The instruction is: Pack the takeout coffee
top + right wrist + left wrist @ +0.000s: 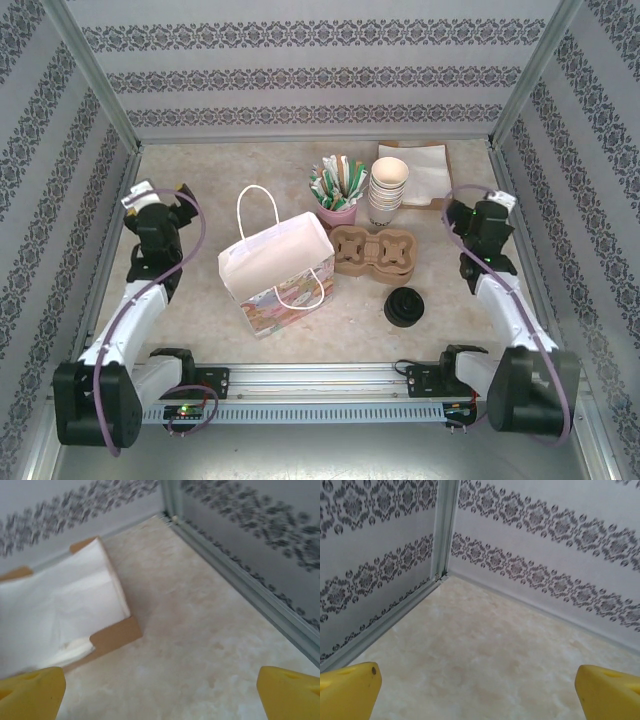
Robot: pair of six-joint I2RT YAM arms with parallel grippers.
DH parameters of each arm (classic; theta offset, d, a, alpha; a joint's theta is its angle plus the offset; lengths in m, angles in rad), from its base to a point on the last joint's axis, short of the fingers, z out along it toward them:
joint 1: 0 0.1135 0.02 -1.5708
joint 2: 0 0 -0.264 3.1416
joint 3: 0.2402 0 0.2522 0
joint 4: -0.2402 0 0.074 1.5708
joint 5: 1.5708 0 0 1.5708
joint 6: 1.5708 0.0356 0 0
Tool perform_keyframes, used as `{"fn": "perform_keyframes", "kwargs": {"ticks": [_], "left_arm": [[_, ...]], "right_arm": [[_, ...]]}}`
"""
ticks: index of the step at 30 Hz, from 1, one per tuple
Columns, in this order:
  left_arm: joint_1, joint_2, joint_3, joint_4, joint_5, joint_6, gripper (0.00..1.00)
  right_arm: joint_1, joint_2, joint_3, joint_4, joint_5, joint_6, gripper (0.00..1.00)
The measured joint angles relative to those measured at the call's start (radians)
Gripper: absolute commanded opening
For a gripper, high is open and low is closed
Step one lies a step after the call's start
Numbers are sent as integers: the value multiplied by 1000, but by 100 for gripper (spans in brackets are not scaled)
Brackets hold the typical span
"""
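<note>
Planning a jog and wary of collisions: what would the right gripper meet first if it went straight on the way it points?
Most likely the bare table, beside the napkin tray; the right gripper is open with nothing between. The wall lies beyond. Depth is unclear.

The top view looks steeply down from above and behind the arm bases, taking in the whole bench (350,335) and its three patterned walls (320,60). The left wrist view sits low and close over the bench, facing the far left corner (440,575), with its own yellow fingers (347,692) at the bottom edge. The right wrist view, equally low, faces the far right corner (167,517). It shares the white napkins (55,605) with the top view.
</note>
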Motion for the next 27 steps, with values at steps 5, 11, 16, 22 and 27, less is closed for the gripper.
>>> {"fn": "perform_keyframes", "kwargs": {"ticks": [5, 11, 16, 22, 27], "left_arm": [[13, -130, 108, -209, 131, -3, 100], [17, -185, 251, -370, 414, 5, 100], [17, -163, 372, -436, 589, -6, 93], [17, -146, 383, -433, 781, -60, 87], [17, -130, 383, -432, 851, -109, 84]], "right_arm": [[-60, -124, 2, -145, 1, 144, 98], [-65, -154, 80, -275, -108, 166, 98], [-58, -170, 179, -337, -215, 165, 91], [76, -120, 380, -450, -246, 161, 72], [234, 5, 569, -546, -201, 180, 57]]}}
